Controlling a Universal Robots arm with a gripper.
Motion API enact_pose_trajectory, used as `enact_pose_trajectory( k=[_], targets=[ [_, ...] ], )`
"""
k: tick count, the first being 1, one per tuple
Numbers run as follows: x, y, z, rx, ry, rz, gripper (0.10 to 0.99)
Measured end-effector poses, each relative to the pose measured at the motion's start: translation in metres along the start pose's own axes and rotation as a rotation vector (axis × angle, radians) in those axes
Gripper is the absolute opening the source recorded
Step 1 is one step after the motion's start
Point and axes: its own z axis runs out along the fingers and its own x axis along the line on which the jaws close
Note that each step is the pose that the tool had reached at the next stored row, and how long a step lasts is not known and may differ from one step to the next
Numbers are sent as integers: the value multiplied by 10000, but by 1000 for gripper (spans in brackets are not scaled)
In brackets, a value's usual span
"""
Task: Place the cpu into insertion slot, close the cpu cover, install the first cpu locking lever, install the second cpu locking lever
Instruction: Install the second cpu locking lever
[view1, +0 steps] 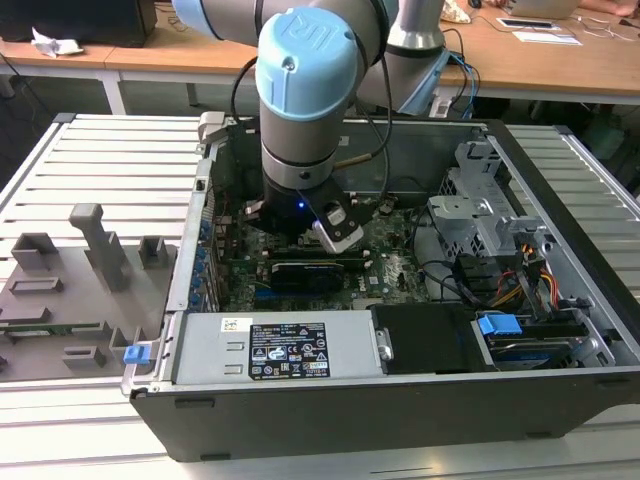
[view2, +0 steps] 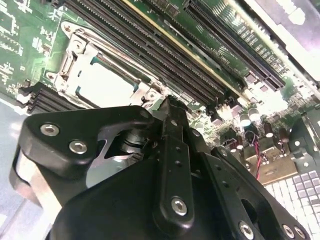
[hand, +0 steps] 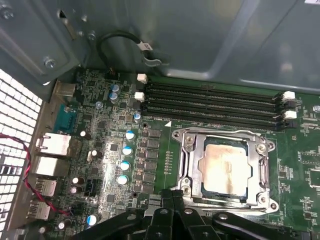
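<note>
So, closest in, the black gripper (hand: 170, 210) is parked right at the near edge of the small square insertion slot with its dark rim (hand: 192, 192). The jaws are shut, and nothing is seen held in them.

The cpu, a flat pale silvery-beige square chip (hand: 223, 166), is already seated in that slot, and the cpu cover, a thin silvery metal frame with a big window (hand: 260, 160), is laid down around it. That probably explains the low hover: the locking part looks like what's being worked on, though the levers can't be told apart clearly.

Just past the socket, four long black memory slots (hand: 212, 105) are lined up, with round capacitors (hand: 127, 150) beside it. Further off, the grey steel case wall (hand: 210, 35) and a looped black cable (hand: 120, 42) are seen, so sideways room is judged tight.
</note>
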Motion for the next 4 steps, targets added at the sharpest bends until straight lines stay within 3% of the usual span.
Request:
enact_pose_trajectory(
  k=[4],
  targets=[
    [-1,9,-28,-2,-1,0,106]
  ],
)
